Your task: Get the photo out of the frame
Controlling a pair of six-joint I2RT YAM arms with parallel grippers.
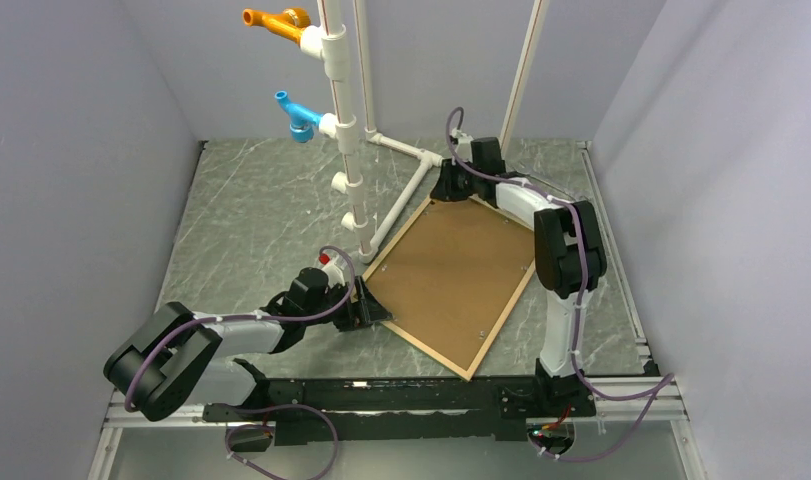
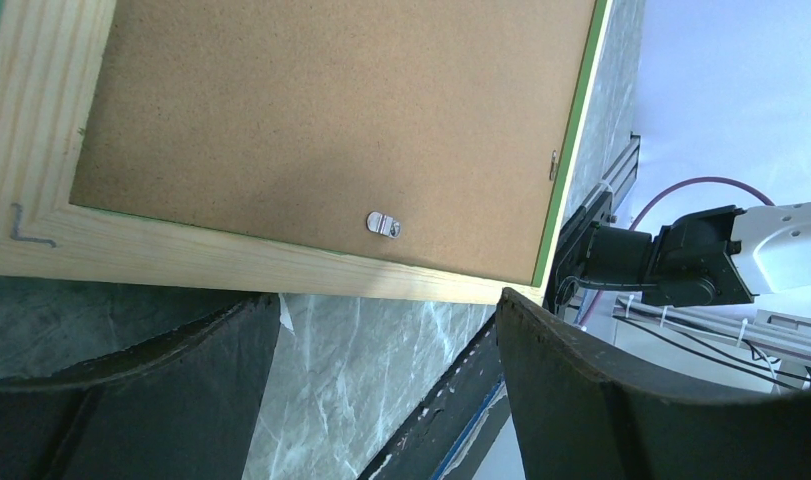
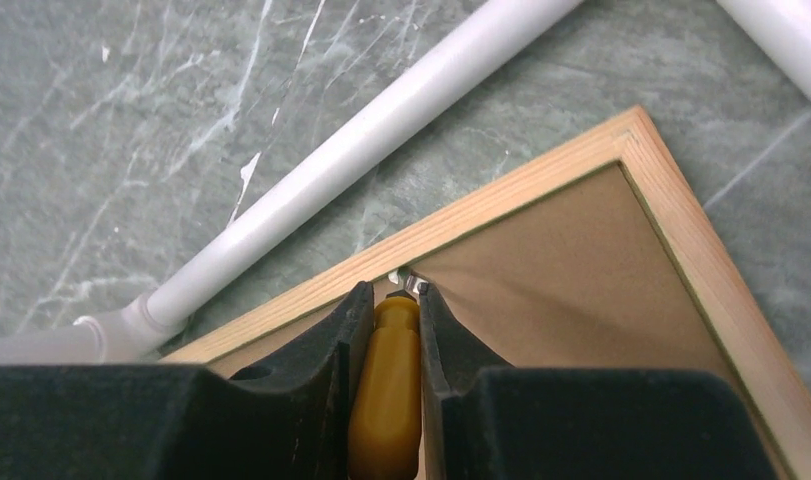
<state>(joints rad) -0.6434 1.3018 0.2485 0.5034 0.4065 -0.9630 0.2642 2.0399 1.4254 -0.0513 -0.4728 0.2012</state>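
My right gripper [image 3: 391,295] grips a yellow-handled tool [image 3: 386,400], its tip at a clip [image 3: 409,280] on the face-down frame [image 3: 501,200]. I should turn the clip gently aside; the photo is hidden under the board [image 3: 581,280]. My left gripper [image 2: 386,300] hangs released.

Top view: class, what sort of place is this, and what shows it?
Probably a robot test cell: plain grey walls box in a marbled table, two robot arms are bolted at its near edge, and a white pipe stand stands behind.
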